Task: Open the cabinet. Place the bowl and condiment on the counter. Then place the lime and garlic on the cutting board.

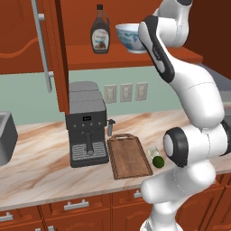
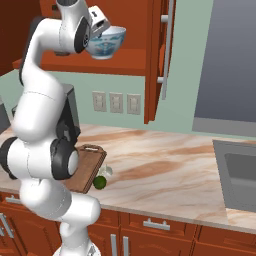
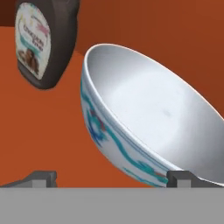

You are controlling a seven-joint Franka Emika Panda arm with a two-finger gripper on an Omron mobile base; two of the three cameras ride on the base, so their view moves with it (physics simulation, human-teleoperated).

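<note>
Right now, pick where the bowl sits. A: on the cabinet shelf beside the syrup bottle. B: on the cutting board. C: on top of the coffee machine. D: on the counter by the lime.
A: the bowl stands on the cabinet shelf next to the syrup bottle, with the open tool at its rim, well above the counter.

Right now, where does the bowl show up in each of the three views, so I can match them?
Left base view: the bowl sits on the open cabinet's shelf, upper middle, right of the syrup bottle, partly behind the arm.
Right base view: the bowl is at upper left on the same shelf.
Hand view: the bowl takes up the centre and right, tilted in the picture, close ahead.
Shared landmark: the shelf under the bowl.
</note>
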